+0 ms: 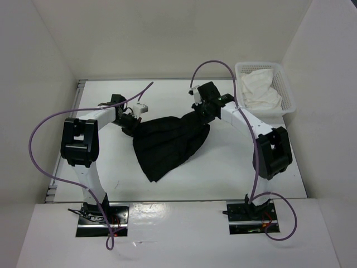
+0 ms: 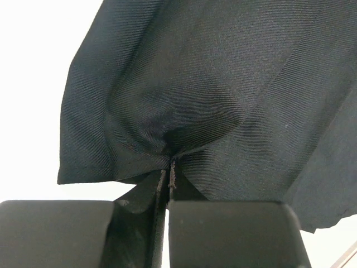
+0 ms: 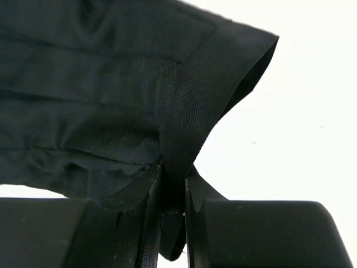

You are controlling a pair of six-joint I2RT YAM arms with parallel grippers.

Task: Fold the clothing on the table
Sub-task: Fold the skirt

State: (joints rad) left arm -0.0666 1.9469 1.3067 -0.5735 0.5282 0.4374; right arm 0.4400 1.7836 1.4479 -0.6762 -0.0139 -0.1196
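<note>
Jaws of left gripper (image 2: 168, 177) and right gripper (image 3: 173, 184) pinch the black garment's (image 1: 167, 142) far corners. Its length trails from both toward the near edge of the table (image 1: 234, 173).

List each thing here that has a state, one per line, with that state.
black garment: unfolded, creased, pinched at two edges, lower end lying on the table
left claw: shut on the black garment's edge
right claw: shut on the black garment's edge
white basket: upright at the table's far right corner, holding cloth
white cloth: crumpled inside the white basket
</note>
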